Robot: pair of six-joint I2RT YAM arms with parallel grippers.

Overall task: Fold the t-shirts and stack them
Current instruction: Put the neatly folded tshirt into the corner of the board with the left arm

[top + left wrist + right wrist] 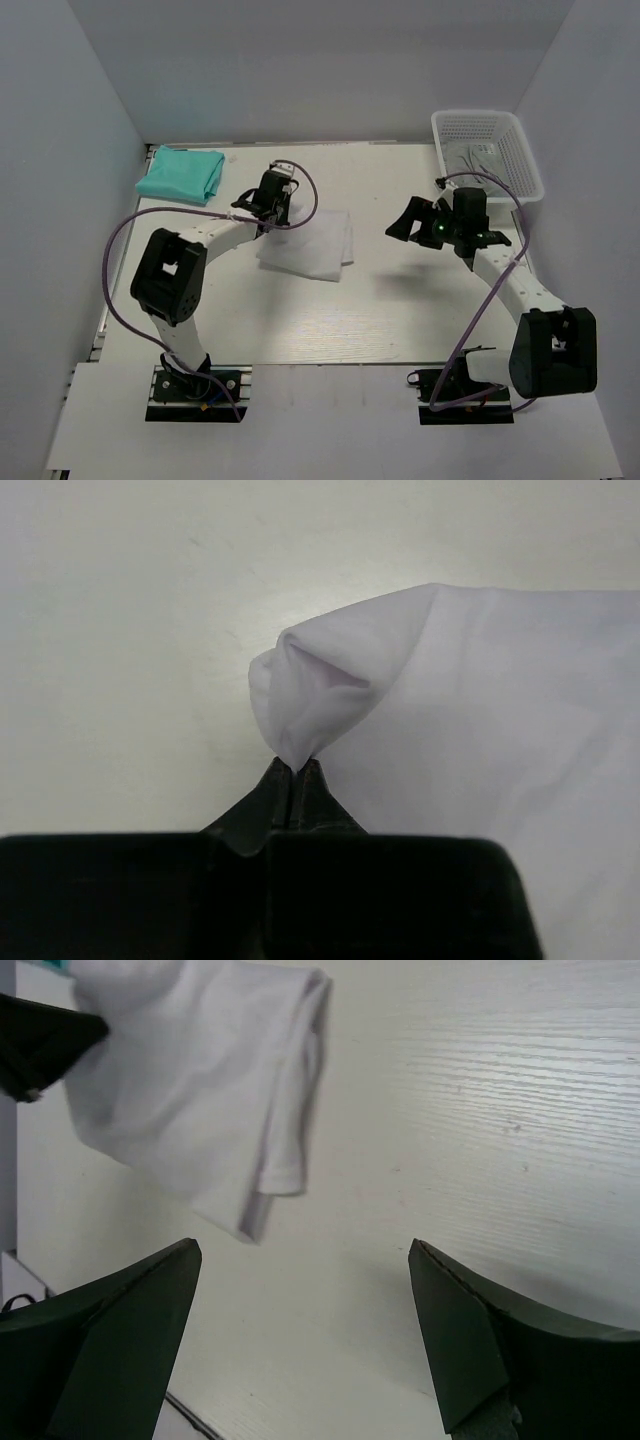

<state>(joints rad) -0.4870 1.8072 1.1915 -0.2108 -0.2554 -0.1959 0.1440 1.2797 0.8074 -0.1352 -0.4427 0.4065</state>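
Observation:
A folded white t-shirt lies in the middle of the table. My left gripper is shut on its far left corner, and the pinched cloth bunches up just beyond the fingertips. A folded teal t-shirt lies at the far left corner of the table. My right gripper is open and empty, held above the table to the right of the white shirt; the shirt's folded end shows at the upper left of the right wrist view.
A white plastic mesh basket stands at the far right corner. Grey walls close in the table on the left, back and right. Purple cables loop from both arms.

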